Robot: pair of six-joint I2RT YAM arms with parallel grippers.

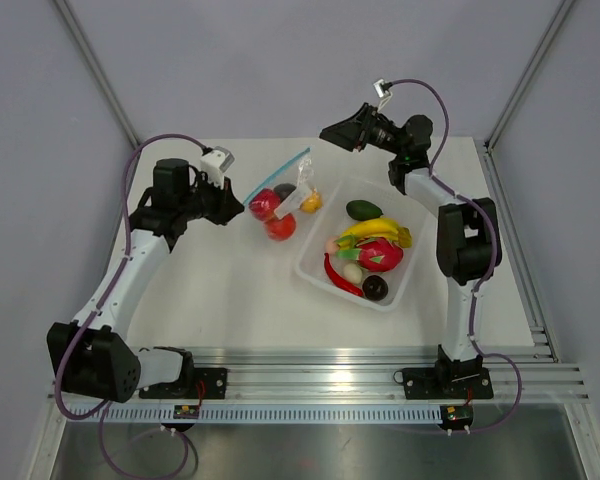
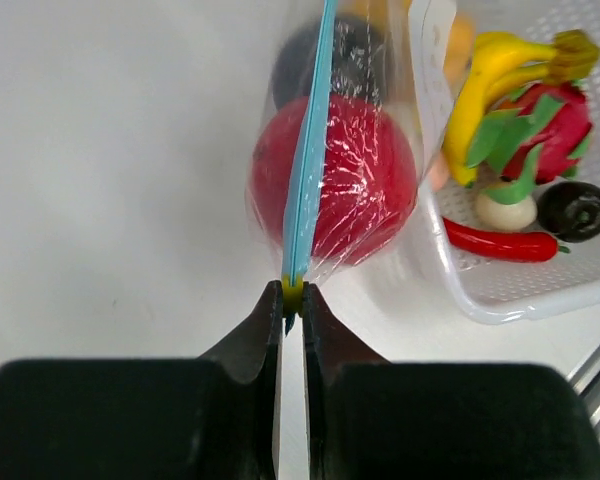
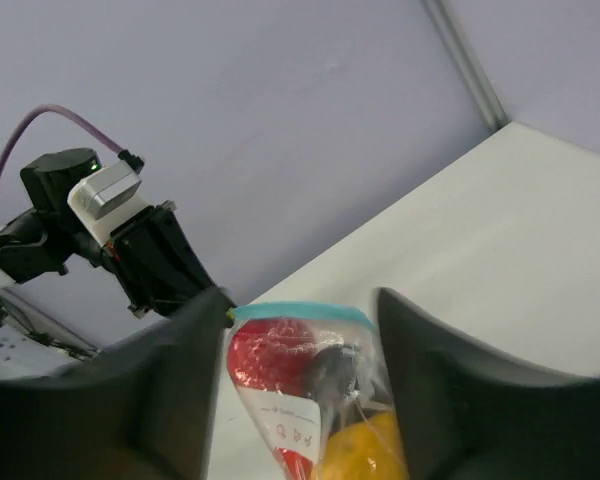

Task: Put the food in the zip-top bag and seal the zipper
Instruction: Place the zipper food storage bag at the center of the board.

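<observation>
zip-top bag (image 1: pixel 285 200) sits on the tabletop (image 1: pixel 220 290) left of centre, holding food: a red fruit (image 2: pixel 355 180), a dark piece (image 2: pixel 345 50) behind it and an orange one (image 1: pixel 311 202) at the right end

zipper (image 2: pixel 308 150) is on the bag's top edge, its long axis diagonal in the top view, from near-left up to far-right towards the far edge; in the left wrist view it runs straight away from the camera

left jaws are together, clamped on the near-left end of the zipper

right jaws are spread apart, holding nothing, raised above the bag's far-right end and clear of it

white tray (image 1: pixel 315 272) is just right of the bag, with a banana (image 1: pixel 372 228), a pink fruit (image 1: pixel 383 254), a red chilli (image 1: pixel 338 277) and a dark fruit (image 1: pixel 375 288) in it

bare tabletop lies left of and nearer than the bag; the tray rim crowds its right side
</observation>
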